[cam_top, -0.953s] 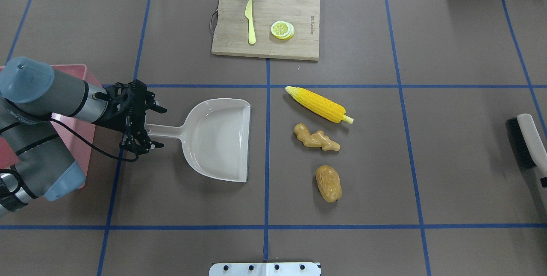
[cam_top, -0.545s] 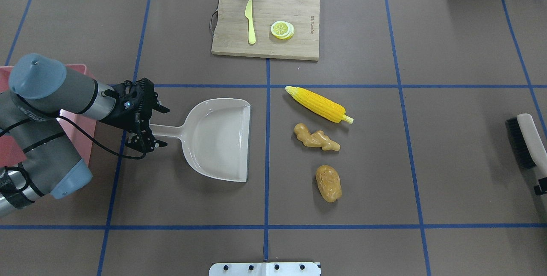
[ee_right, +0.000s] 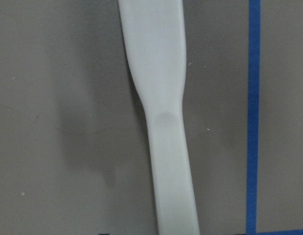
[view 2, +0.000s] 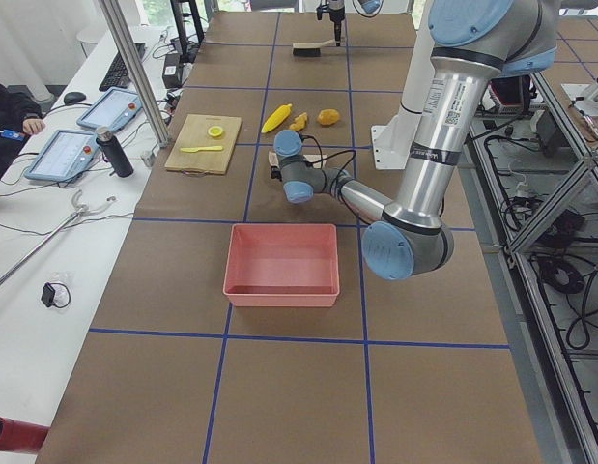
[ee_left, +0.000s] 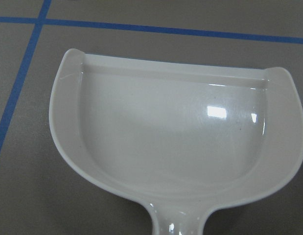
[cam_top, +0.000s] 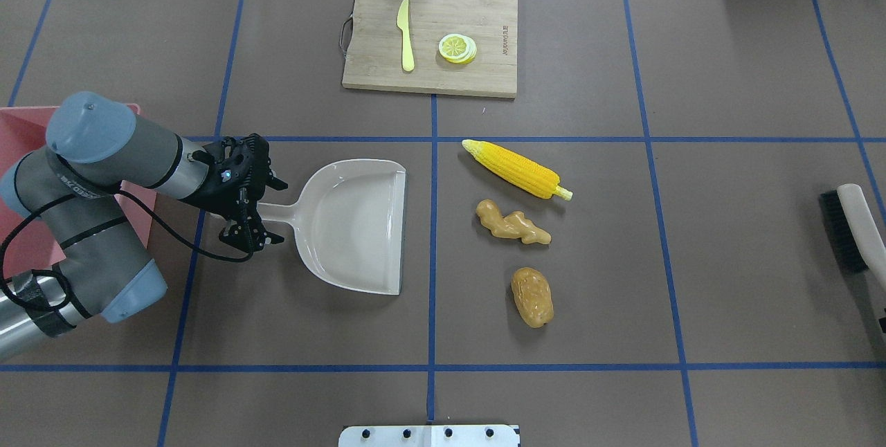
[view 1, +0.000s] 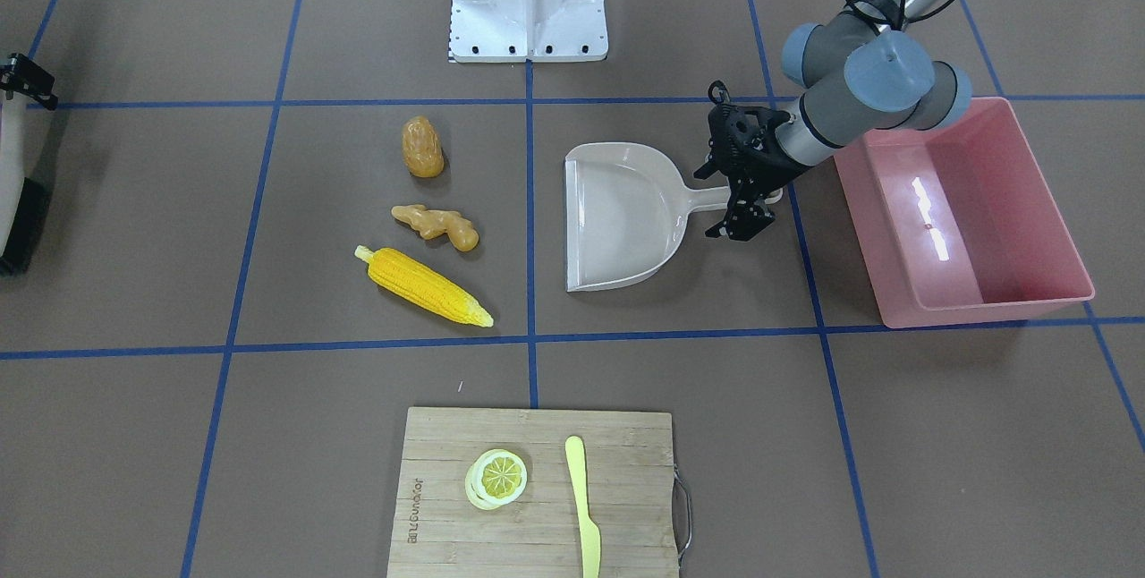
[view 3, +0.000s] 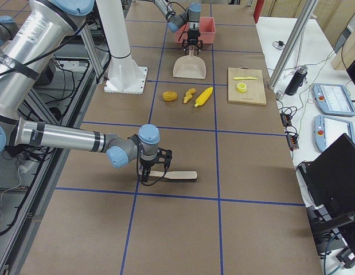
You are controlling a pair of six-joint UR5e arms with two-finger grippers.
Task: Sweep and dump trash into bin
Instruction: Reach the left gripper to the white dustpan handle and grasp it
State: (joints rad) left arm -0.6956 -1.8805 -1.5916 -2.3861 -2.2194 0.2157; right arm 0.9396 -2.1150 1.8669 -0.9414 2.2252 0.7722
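The trash lies on the table right of the beige dustpan (cam_top: pixel 360 225): a yellow corn cob (cam_top: pixel 516 169), a tan ginger root (cam_top: pixel 512 223) and a brown-orange potato-like lump (cam_top: pixel 532 296). My left gripper (cam_top: pixel 277 212) stands open, one finger on each side of the dustpan's handle, not closed on it. The pink bin (view 1: pixel 984 314) sits behind that arm with nothing in it. My right gripper (view 3: pixel 156 167) is at the handle end of a black-bristled brush (cam_top: pixel 855 225) lying at the table's right edge. It is open, but I cannot tell whether it is starting to close.
A wooden cutting board (cam_top: pixel 429 39) at the back centre carries a pale yellow knife (cam_top: pixel 405 35) and a lemon slice (cam_top: pixel 457 48). The robot's white base plate (view 1: pixel 528 5) sits at the near middle edge. A person's arm shows at a side desk in the exterior left view.
My left arm has moved right, bringing the open gripper further along the dustpan handle toward the pan. The trash, dustpan and brush have not moved.
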